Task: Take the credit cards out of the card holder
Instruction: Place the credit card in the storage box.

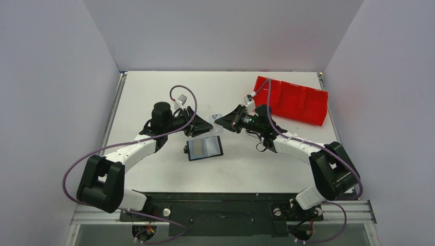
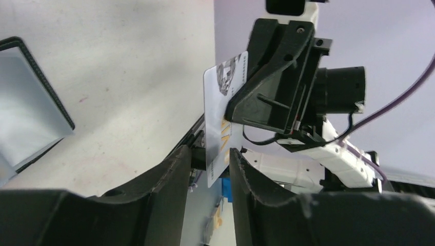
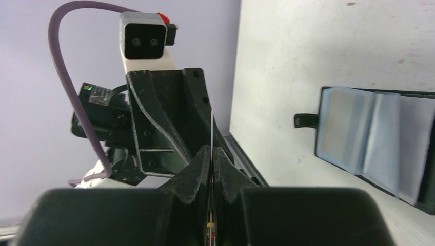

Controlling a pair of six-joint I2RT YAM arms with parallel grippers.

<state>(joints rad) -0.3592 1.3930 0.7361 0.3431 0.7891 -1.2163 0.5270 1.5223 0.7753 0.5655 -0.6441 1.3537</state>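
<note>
The card holder [image 1: 205,147] lies open on the table, dark with bluish glossy sleeves; it also shows in the right wrist view [image 3: 369,138] and at the left edge of the left wrist view [image 2: 25,118]. My right gripper [image 1: 221,122] [image 3: 212,151] is shut on a silver-grey credit card [image 2: 215,102] with gold lettering, held roughly flat above the table. That card is a thin line in the right wrist view [image 3: 212,128]. My left gripper [image 1: 209,124] [image 2: 210,154] faces the right one, open, its jaws on either side of the card's free end. Other cards are hidden.
A red three-compartment tray [image 1: 292,100] stands at the back right. The holder's strap tab [image 3: 303,120] sticks out on its left side. Grey walls enclose the table on three sides.
</note>
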